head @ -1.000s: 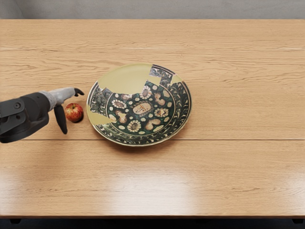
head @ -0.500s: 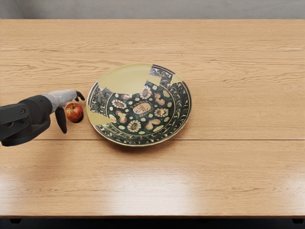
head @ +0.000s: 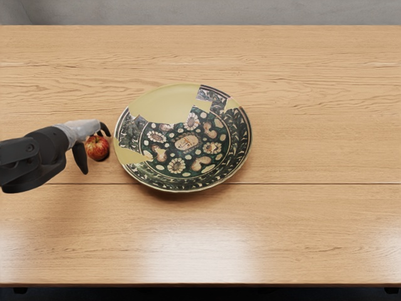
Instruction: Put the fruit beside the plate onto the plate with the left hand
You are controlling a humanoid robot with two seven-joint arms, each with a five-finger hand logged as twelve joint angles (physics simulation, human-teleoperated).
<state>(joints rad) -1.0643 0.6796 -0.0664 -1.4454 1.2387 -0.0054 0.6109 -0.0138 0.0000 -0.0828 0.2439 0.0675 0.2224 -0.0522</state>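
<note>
- left arm point(head: 31, 157) pokes in from the left edge, chunky dark forearm lying low and nearly level, aimed to the right
- left hand point(head: 83, 133) is the grey bit at the end, wrist pretty much straight
- fingers point(head: 104, 129) are spread, dark tips curling a little up top, thumb point(head: 80, 159) hanging down and well apart from them
- not clamped on anything

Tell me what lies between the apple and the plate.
Nothing but a thin strip of bare table. In the head view the apple sits just left of the plate rim, apparently not touching it.
</note>
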